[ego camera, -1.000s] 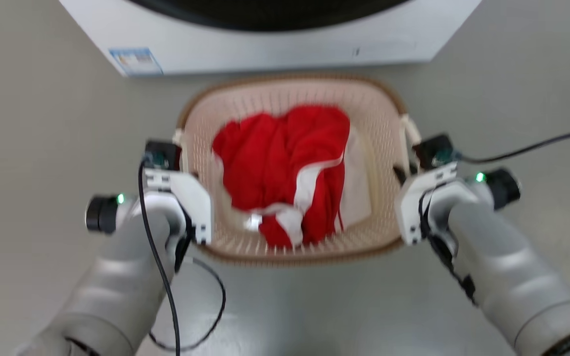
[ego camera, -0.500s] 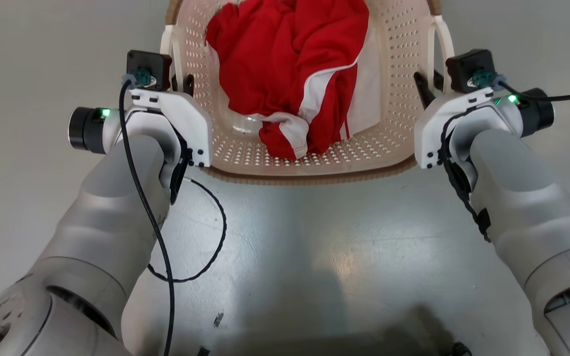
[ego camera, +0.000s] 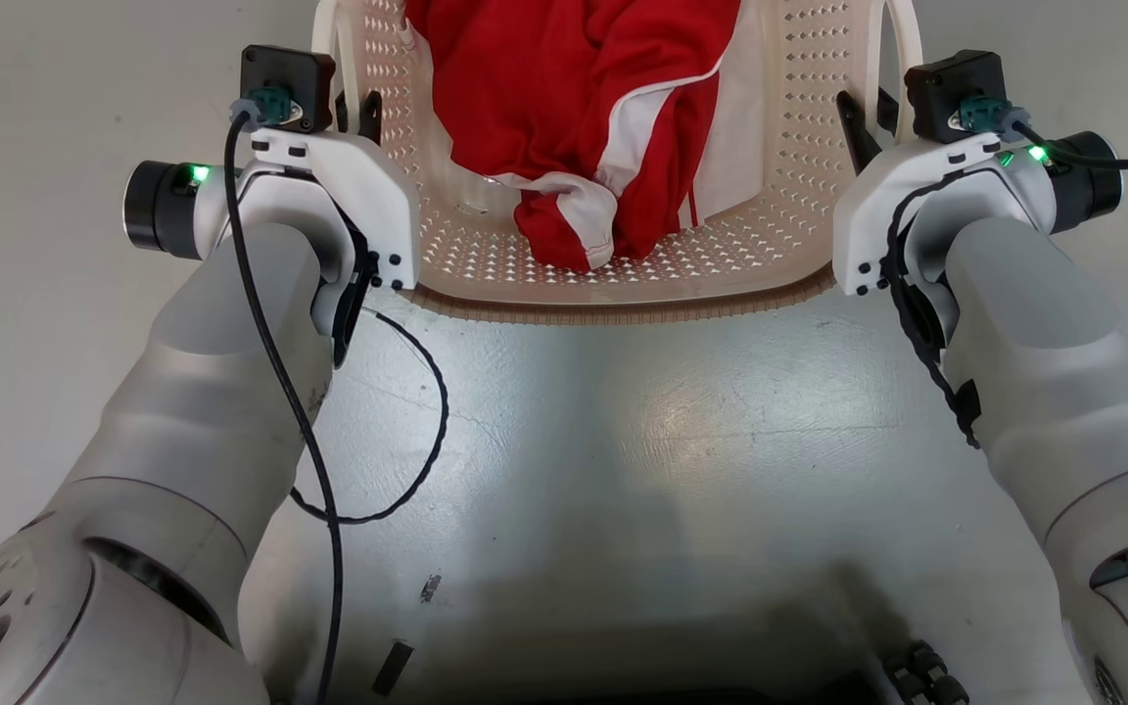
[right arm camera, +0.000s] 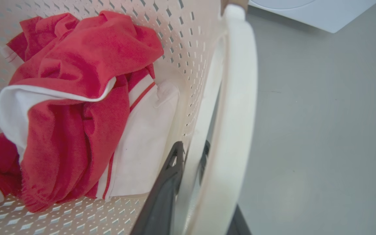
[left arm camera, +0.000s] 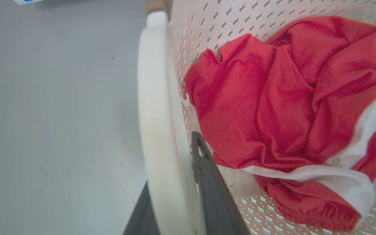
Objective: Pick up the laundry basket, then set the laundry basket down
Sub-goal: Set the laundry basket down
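two grippers clamp the laundry basket [ego camera: 799, 196], one on each side handle. the basket sits between the two forearms, with its near brown rim band toward the robot's body and its far end cut off by the top edge of the head view.

the left gripper [ego camera: 356, 106] is closed on the left handle [left arm camera: 157, 114]. in the left wrist view one dark finger [left arm camera: 209, 186] lies along the inner side of the white bar, next to the perforated wall. the other finger shows on the bar's outer side, low at the frame edge.

the right gripper [ego camera: 868, 113] is closed on the right handle [right arm camera: 237, 114] in the same way. one finger [right arm camera: 165, 192] is on the inner side, and a dark edge of the other shows past the bar's outer side.

a crumpled red garment [ego camera: 574, 98] with white trim lies inside the basket, with white cloth [right arm camera: 142, 137] under it toward the basket's right wall. grey floor [ego camera: 623, 441] spreads around the basket; i cannot tell whether the basket's bottom touches it. a white appliance [right arm camera: 308, 9] stands beyond the basket's far right corner. a black cable [ego camera: 432, 431] loops from the left arm on the robot's side of the basket.
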Controlling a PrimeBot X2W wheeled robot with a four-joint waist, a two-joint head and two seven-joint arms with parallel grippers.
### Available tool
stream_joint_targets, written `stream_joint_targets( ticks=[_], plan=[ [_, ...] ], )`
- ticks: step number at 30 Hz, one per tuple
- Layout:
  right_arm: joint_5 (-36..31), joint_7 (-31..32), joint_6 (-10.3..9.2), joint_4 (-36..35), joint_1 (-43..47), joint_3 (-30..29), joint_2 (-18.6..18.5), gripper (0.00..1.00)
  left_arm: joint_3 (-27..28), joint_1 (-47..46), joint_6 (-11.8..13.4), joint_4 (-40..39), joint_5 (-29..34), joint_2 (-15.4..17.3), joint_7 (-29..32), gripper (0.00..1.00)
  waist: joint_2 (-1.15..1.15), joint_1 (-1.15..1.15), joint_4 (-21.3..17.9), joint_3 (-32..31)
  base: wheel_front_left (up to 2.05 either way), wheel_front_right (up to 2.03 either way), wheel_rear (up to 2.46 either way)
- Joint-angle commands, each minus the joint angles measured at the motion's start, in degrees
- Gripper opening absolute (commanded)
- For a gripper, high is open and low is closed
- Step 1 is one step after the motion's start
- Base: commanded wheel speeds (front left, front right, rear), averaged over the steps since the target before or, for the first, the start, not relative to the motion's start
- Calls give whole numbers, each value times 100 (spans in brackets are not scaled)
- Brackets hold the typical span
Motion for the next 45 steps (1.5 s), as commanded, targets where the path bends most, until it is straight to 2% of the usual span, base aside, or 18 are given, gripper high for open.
stream_joint_targets(
  ticks=[1, 9, 10, 11, 18, 30, 37, 45],
  plan=[
    [-171, -93, 91, -19, 154, 63, 141, 0, 16, -157, -86, -52, 73, 112, -112, 0, 0, -1, 3, 31, 0, 0, 0],
    [-362, -101, 91, -29, 169, -289, 141, 0, 19, -191, -14, -10, 57, 102, -153, 0, 0, -1, -16, 123, 0, 0, 0],
    [-381, -111, 91, -34, 166, -338, 141, 62, 43, -191, 42, -5, 36, 103, -157, 56, 0, -1, -22, 131, 0, 0, 0],
    [-431, -131, 91, -43, 157, -380, 141, 100, 34, -188, 100, 1, 46, 108, -157, 100, 0, -1, -33, 139, 0, 0, 0],
    [-791, -341, 91, -198, 181, -822, 141, 100, 79, -117, 262, 25, -43, 88, -89, 100, 0, -1, -65, 131, 0, 0, 0],
    [-927, -524, 91, -430, 381, -1115, 141, 100, 59, 100, 301, 41, -106, 130, -7, 100, 0, -1, -46, -252, 0, 0, 0],
    [-1076, -600, 91, -569, 594, -1271, 141, 100, 118, 259, 270, 11, -125, 140, -192, 100, 0, -1, -24, -734, 0, 0, 0],
    [-1498, -638, 91, -1196, 1233, -1871, 141, 100, 505, 808, 353, -505, -65, 255, -253, 100, 0, -1, 69, -1689, 0, 0, 0]
  ],
)
